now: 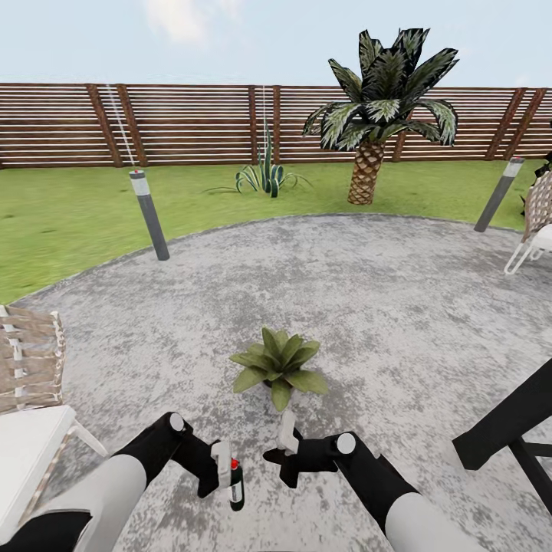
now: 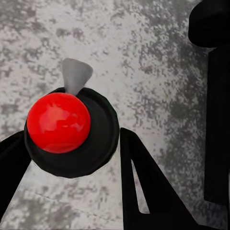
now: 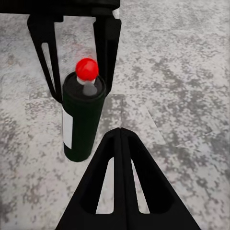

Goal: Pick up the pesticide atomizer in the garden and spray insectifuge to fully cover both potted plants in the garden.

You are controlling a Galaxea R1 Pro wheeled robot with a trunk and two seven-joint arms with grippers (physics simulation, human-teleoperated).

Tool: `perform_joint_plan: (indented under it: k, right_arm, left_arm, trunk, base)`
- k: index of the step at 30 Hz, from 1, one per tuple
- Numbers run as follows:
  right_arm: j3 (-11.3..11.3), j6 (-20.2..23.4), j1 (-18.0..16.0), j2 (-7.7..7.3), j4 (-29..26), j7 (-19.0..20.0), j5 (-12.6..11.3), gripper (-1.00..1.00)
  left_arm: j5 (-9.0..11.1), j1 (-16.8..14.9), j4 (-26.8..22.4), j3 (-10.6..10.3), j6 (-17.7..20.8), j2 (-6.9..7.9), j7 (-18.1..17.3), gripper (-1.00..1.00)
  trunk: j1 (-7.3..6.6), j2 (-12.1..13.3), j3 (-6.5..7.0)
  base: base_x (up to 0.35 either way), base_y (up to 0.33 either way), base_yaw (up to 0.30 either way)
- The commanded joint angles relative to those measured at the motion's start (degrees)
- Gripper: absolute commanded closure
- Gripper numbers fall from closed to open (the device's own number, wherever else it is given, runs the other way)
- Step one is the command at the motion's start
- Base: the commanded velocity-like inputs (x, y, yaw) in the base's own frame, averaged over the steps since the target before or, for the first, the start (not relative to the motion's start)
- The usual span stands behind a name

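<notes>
Left hand (image 1: 224,477): clenched on pesticide atomizer (image 1: 236,484), upright, red top up.
Right hand (image 1: 285,452): fingers together, apparently gripping nothing.
Potted plant (image 1: 279,364): on paving just ahead; pot hidden by leaves.
Room: chair (image 1: 31,383) left, lawn (image 1: 61,222) w/ fence (image 1: 192,123) beyond.

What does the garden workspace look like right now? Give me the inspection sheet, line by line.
Surface: grey paved patch, curved edge against the lawn.
Job's things: pesticide atomizer upright between the left gripper's fingers, red top up; one potted plant on the paving just ahead.
Clutter: woven chair at left, another chair at right, dark furniture frame at lower right.
Grippers: left gripper shut on the atomizer; right gripper shut, holding nothing.
Cables: nothing seen.
Surroundings: slatted wooden fence, palm, agave, two grey lamp posts.
</notes>
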Motion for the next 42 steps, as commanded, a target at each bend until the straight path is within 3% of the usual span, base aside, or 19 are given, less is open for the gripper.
perform_joint_plan:
  k: [1,5,8,9,13,42]
  right_arm:
    - [-0.06,-0.37,-0.02,0.01,-0.05,0.03,0.58,1.00]
    - [-0.06,-0.39,-0.03,-0.03,-0.05,0.03,0.59,1.00]
    - [-0.06,-0.40,-0.02,-0.05,-0.05,0.03,0.58,1.00]
    - [-0.06,-0.40,-0.04,-0.06,-0.05,0.03,0.59,1.00]
    - [-0.06,-0.40,-0.02,-0.07,-0.05,0.03,0.60,1.00]
    - [-0.06,-0.40,-0.02,-0.08,-0.05,0.03,0.61,1.00]
  left_arm:
    - [-0.38,0.00,-0.06,0.15,-0.63,-0.11,-0.08,1.00]
    - [-0.23,0.03,-0.06,0.32,-0.78,-1.12,-0.03,1.00]
    - [-0.10,0.02,-0.06,0.49,-0.77,-2.76,0.02,1.00]
    - [2.58,0.28,-1.54,0.55,-0.73,-3.25,0.05,1.00]
    - [3.75,0.49,-1.97,0.44,-0.71,-3.37,0.03,1.00]
    - [3.86,0.76,-2.00,0.47,-0.98,-4.82,0.80,1.00]
  trunk:
    - [-0.01,-0.02,-0.05]
    - [-0.01,-0.02,-0.05]
    - [-0.01,-0.02,-0.05]
    - [-0.01,-0.02,-0.05]
    - [-0.01,-0.02,-0.05]
    - [-0.01,-0.02,-0.05]
  base:
    - [0.000,0.000,0.000]
    - [0.000,0.000,0.000]
    - [0.000,0.000,0.000]
    - [0.000,0.000,0.000]
    - [0.000,0.000,0.000]
    - [0.000,0.000,0.000]
